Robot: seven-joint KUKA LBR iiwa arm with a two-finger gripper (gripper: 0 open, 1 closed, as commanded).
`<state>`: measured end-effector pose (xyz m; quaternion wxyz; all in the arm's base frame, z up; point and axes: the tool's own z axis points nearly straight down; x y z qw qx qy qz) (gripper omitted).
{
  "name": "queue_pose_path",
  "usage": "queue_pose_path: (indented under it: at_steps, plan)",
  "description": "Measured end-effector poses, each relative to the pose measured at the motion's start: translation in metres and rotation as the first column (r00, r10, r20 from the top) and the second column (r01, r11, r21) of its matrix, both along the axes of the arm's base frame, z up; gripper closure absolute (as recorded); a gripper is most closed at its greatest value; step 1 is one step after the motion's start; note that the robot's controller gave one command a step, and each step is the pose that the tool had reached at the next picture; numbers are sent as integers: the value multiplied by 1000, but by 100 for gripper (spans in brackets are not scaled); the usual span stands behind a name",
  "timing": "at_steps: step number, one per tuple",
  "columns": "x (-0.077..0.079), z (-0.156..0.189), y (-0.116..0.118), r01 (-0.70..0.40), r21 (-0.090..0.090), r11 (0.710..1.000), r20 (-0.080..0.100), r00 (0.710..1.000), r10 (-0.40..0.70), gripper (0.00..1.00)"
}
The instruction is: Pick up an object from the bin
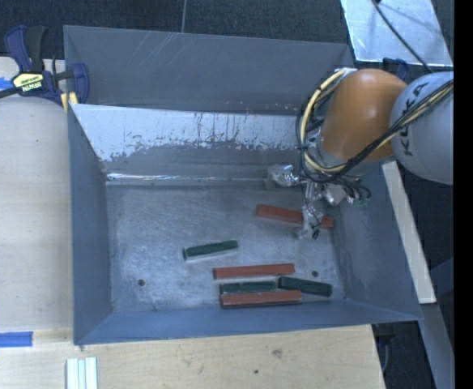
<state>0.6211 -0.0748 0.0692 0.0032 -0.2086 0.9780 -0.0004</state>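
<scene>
**Cataloguing one bin, one gripper, six loose bars**

1. Grey metal bin with sloped walls (212,132). The back wall is scratched and streaked, and the floor is scuffed.

2. Robot arm, entering from the right. A rounded orange wrist cover (364,118) sits above the bin's right side, with yellow and black cables (309,116) looped round its left edge.

3. Gripper (309,227). It hangs below the orange cover in the right half of the bin, near the right wall and low over the floor. It sits at the right end of item 4. Whether it is wide or narrow cannot be told, nor whether it grips that bar.

4. Reddish-brown flat bar (277,214). It lies on the floor right of centre, running roughly left to right with a slight tilt. Its right end passes behind the gripper, and a small red tip shows on the far side.

5. Dark green flat bar with a pale edge (210,250). It lies alone at mid-floor, well apart from the gripper.

6. Long brown bar (254,271). It lies toward the front of the floor and heads the front cluster.

7. Dark green bar (249,286). It lies just in front of the long brown bar, parallel and close beside it.

8. Short dark green bar (305,286). It lies to the right of item 7, angled toward the front right corner.

9. Red-brown bar (261,299). It lies at the foot of the front wall, just beside item 7.
</scene>
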Motion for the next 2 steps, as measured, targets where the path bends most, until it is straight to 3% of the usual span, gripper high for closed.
queue_pose_path:
  at_steps: [1, 2]
  plan:
    - [0, 3, 0, 2, 0, 1000, 2, 1000, -2, 100]
    - [-21, 175, -23, -30, -3, 1000, 7, 1000, 30, 100]
